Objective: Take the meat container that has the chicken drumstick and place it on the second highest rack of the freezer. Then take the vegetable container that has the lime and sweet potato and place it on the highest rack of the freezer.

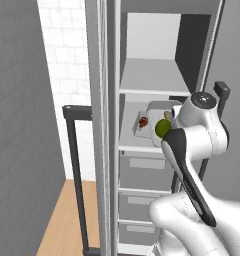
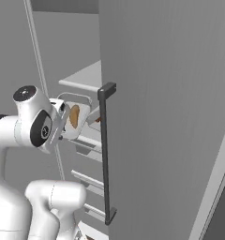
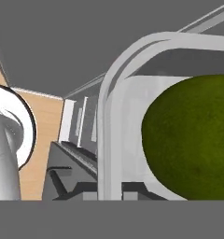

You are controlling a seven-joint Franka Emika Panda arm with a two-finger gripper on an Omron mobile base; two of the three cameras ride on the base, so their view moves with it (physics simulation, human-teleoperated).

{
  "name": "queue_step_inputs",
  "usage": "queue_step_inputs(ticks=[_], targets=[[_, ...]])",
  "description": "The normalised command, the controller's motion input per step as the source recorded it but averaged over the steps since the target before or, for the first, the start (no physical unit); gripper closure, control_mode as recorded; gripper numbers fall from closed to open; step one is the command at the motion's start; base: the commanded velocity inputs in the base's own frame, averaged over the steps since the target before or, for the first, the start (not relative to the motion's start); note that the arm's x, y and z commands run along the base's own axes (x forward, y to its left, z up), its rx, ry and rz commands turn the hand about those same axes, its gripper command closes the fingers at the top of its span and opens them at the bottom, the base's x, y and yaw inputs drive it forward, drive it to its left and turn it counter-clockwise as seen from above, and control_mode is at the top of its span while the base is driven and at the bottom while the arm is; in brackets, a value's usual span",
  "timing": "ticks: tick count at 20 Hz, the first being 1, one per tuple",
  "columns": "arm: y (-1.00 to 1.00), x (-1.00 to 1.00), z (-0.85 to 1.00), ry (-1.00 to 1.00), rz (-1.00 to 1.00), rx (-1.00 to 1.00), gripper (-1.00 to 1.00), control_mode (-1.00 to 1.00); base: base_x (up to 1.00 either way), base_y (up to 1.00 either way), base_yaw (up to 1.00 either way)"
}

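Gripper-held vegetable container (image 1: 157, 116) with lime (image 1: 163, 128), sweet potato (image 2: 74, 116).

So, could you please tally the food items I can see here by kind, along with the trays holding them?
Limes: 1, the lime
Sweet potatoes: 1, the sweet potato
Drumsticks: 1, the chicken drumstick
Trays: 2, the vegetable container and the meat container
Total: 5
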Motion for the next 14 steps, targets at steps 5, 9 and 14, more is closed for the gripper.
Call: queue_step_inputs(ticks=[5,9,14], targets=[[0.0,0.25,0.68,-0.22,-0.2,0.08,1.0,-1.0,0.0,0.0,0.0],[0.0,0.0,0.64,-0.23,-0.11,0.01,1.0,-1.0,0.0,0.0,0.0],[-0.05,0.34,0.33,-0.01,-0.05,0.0,1.0,-1.0,0.0,0.0,0.0]])
